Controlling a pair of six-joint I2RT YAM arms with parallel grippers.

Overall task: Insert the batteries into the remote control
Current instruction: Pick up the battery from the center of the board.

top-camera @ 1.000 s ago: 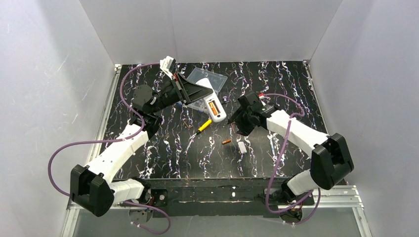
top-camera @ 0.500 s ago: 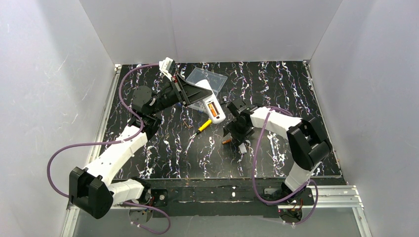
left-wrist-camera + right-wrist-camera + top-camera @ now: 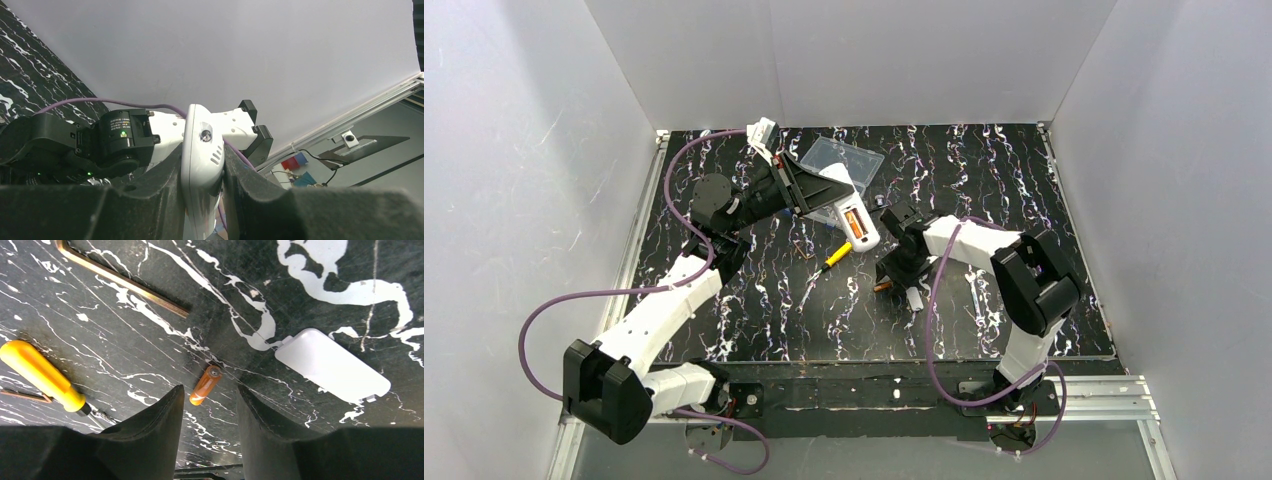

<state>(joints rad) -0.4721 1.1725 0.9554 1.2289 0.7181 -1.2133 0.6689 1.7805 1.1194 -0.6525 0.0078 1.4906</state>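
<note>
On the top view we record a black table (image 3: 724,330) veined in white, enclosed by plain white walls (image 3: 874,60) on three sides. At far centre the left gripper (image 3: 807,192) is clamped on the remote control (image 3: 864,232), held off the surface with its back compartment open. One orange battery (image 3: 855,221) sits inside it. The second battery (image 3: 883,287) lies on the table near centre, under the right gripper (image 3: 892,270). A yellow-handled screwdriver (image 3: 835,256) lies to its left and a small white plate (image 3: 914,298) just to its right. A clear plastic box (image 3: 844,158) stands beyond the remote.

On the left wrist view, the remote's rounded white end, with a small lens and vent slots, is pinched between both dark fingers (image 3: 150,185). The right arm (image 3: 120,142) shows behind it.

On the right wrist view, the second battery is a short copper-orange cylinder lying flat on a diagonal. The right gripper's jaws stand apart either side of it, with table showing between battery and fingers. A thin brass-coloured rod (image 3: 125,282) lies beyond.

Against the frame one second earlier, the right arm has folded in from the right edge. Its gripper has gone from beside the remote's near end to above the second battery. We find the left arm and remote unchanged.
</note>
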